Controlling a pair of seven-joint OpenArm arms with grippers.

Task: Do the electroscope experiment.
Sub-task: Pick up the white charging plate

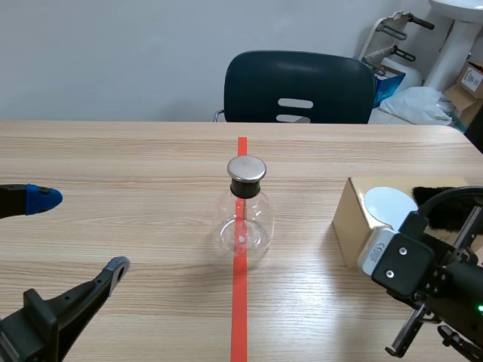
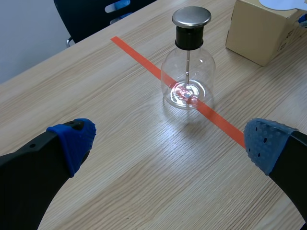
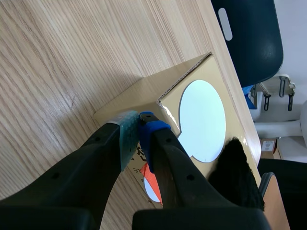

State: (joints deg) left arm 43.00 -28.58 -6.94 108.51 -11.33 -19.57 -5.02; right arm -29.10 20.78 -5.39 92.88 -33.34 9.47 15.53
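Electroscope, a clear glass flask with black stopper and metal cap [image 1: 244, 215], stands mid-table on the orange-red tape line [image 1: 239, 302]. One pale wooden table [image 1: 113, 151], grey wall behind. One dark chair [image 1: 299, 87] at twelve, one cardboard box [image 1: 351, 222] at three. Left gripper [image 2: 170, 139] gapes wide; right gripper [image 3: 139, 132] pinched closed over the box.

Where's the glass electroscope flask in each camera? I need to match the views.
Scene view: flask at centre, on the red tape line.
Left wrist view: ahead of the left gripper, on the same tape.
Right wrist view: not in it.
Shared landmark: the cardboard box, in all three views.
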